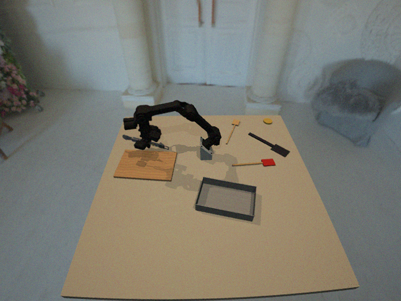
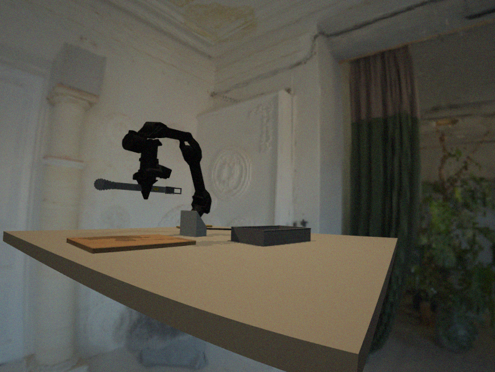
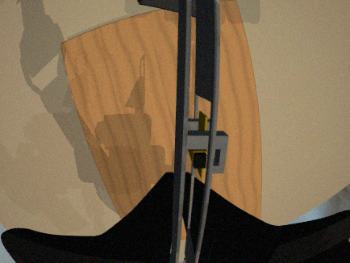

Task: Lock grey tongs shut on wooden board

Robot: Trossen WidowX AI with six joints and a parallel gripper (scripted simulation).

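Note:
My gripper (image 1: 141,145) (image 2: 145,194) (image 3: 176,180) points down and is shut on the grey tongs (image 1: 128,137) (image 2: 120,186) (image 3: 182,81). It holds them high above the wooden board (image 1: 124,170) (image 2: 167,241) (image 3: 238,121), touching nothing below. The tongs are nearly level in the exterior view, with the scalloped tips at left slightly higher than the hinge end and its wire ring. In the wrist view their arms are close together, with a narrow gap, and a yellow part shows in the hinge. Whether the lock holds cannot be told.
The empty roasting tin (image 1: 223,212) (image 2: 248,236) stands right of the board. A grey block (image 1: 205,154) (image 2: 193,225) stands at the arm's base. A red spatula (image 1: 268,162), a black spatula (image 1: 280,150), a wooden-handled tool (image 1: 235,122) and a yellow disc (image 1: 267,121) lie on the table's right side.

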